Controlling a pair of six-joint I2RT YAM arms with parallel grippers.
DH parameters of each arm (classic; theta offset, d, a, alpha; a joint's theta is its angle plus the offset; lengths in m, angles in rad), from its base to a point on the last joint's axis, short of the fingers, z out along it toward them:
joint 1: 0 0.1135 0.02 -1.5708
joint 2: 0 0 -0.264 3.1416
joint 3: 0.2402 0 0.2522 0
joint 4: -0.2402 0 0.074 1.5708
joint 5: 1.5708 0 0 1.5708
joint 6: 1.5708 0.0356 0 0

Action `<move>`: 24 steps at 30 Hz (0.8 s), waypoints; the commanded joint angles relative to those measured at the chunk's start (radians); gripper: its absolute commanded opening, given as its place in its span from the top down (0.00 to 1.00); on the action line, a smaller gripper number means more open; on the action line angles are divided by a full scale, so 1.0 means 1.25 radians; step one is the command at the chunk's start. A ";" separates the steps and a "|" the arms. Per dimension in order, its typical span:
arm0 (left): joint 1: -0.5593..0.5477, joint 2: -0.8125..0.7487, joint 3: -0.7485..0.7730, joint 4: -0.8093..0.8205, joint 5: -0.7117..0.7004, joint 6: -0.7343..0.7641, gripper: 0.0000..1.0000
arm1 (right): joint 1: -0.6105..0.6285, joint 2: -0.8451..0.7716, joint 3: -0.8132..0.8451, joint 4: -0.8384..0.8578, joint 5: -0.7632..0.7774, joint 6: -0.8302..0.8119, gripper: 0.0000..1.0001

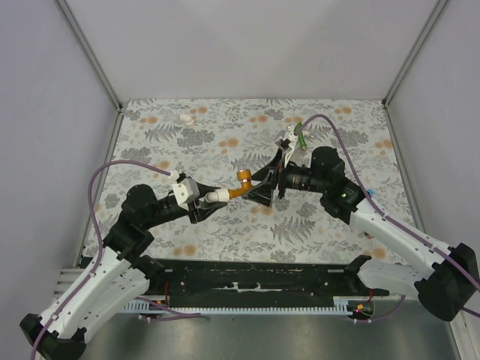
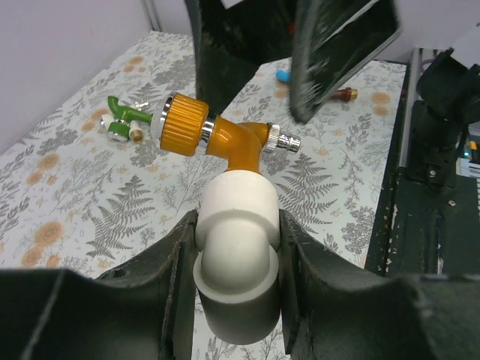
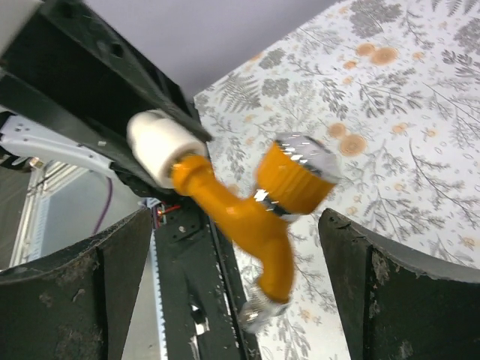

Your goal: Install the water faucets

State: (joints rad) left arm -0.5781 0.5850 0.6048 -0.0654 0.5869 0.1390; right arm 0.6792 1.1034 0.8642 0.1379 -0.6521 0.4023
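The orange water faucet (image 2: 225,139) stands with its stem in a white elbow fitting (image 2: 236,247), held in the air above the table. My left gripper (image 2: 236,285) is shut on that fitting, one finger on each side. In the top view the left gripper (image 1: 214,199) points right, with the orange faucet (image 1: 242,180) at its tip. My right gripper (image 3: 234,225) is open, its fingers (image 3: 405,292) wide on either side of the orange faucet (image 3: 262,217) without touching it. A green faucet (image 2: 122,120) lies on the table beyond.
A blue faucet (image 2: 283,75) and a dark red one (image 2: 345,94) lie on the patterned table near the right arm. A second small white fitting (image 1: 185,118) sits at the far left of the table. Grey walls enclose the table on three sides.
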 commanded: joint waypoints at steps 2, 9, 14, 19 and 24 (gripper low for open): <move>-0.005 -0.019 0.014 0.108 0.056 -0.039 0.98 | -0.007 0.000 0.027 -0.027 0.010 -0.114 0.02; -0.005 -0.007 0.011 0.143 -0.022 -0.143 0.98 | -0.007 -0.151 -0.036 -0.080 0.052 -0.429 0.02; -0.004 0.020 0.000 0.208 -0.020 -0.261 0.98 | -0.008 -0.246 -0.122 -0.009 0.006 -0.565 0.02; -0.004 0.000 -0.021 0.240 -0.050 -0.361 0.98 | -0.007 -0.262 -0.129 -0.021 -0.070 -0.636 0.02; -0.003 -0.031 -0.071 0.290 -0.065 -0.475 0.98 | -0.007 -0.269 -0.120 -0.034 -0.115 -0.675 0.02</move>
State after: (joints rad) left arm -0.5812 0.5858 0.5560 0.1459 0.5392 -0.2756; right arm 0.6701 0.7822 0.7071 0.0769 -0.7269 -0.3523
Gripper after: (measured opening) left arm 0.449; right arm 0.980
